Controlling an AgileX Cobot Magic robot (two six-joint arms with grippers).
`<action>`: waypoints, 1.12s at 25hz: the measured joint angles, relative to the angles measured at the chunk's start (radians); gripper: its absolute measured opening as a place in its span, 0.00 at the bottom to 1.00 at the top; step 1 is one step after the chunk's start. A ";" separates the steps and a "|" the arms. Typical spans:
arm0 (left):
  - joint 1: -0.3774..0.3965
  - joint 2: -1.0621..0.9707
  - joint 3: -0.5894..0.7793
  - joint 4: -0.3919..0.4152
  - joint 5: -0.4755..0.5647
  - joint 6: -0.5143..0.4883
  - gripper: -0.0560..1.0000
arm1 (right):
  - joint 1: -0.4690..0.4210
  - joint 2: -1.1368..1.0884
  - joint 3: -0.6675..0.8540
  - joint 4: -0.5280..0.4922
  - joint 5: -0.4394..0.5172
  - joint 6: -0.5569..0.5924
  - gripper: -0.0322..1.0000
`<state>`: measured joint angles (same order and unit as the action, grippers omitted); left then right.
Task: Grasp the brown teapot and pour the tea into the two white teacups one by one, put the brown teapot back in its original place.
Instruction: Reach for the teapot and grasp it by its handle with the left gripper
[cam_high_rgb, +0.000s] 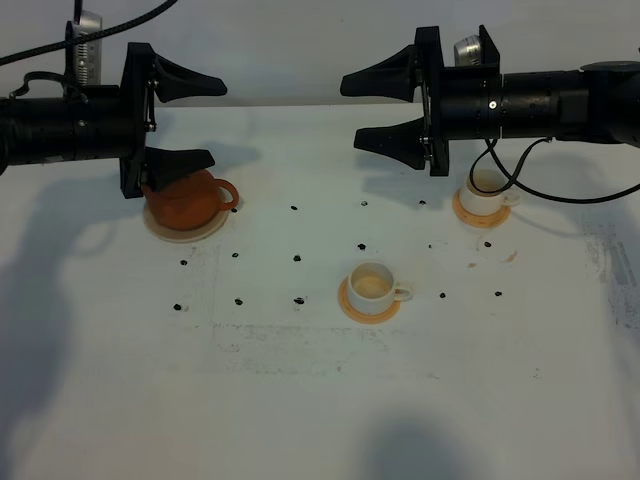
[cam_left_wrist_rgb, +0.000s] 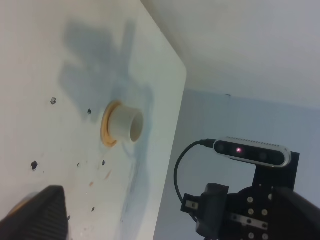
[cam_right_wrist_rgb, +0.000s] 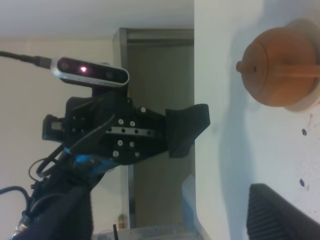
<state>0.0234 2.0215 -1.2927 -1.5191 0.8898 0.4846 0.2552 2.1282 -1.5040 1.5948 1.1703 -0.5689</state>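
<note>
The brown teapot (cam_high_rgb: 190, 200) stands on its cream plate (cam_high_rgb: 185, 232) at the left, handle toward the middle. My left gripper (cam_high_rgb: 195, 120) hovers open just above and behind it, holding nothing. One white teacup (cam_high_rgb: 375, 285) sits on an orange coaster near the centre. The other teacup (cam_high_rgb: 485, 198) sits on a coaster at the right, partly behind my right arm. My right gripper (cam_high_rgb: 360, 108) hangs open and empty above the table's back middle. The right wrist view shows the teapot (cam_right_wrist_rgb: 280, 67); the left wrist view shows a teacup (cam_left_wrist_rgb: 125, 125). Light brown tea shows in the centre teacup.
Small black marks (cam_high_rgb: 297, 258) dot the white table (cam_high_rgb: 300, 400) between the teapot and the cups. Faint reddish stains (cam_high_rgb: 510, 257) lie near the right coaster. The two arms face each other across the back of the table.
</note>
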 joint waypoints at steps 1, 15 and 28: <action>0.000 0.000 0.000 0.000 0.000 0.000 0.78 | 0.000 0.000 0.000 0.000 0.000 0.000 0.63; 0.000 0.000 0.000 0.000 0.025 0.064 0.78 | 0.000 0.000 0.000 -0.038 -0.001 -0.017 0.62; -0.014 -0.113 -0.120 0.222 0.049 0.314 0.71 | -0.014 -0.123 -0.137 -0.439 -0.084 -0.083 0.60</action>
<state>0.0092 1.9084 -1.4122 -1.2970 0.9391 0.7983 0.2413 2.0050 -1.6405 1.1556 1.0865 -0.6521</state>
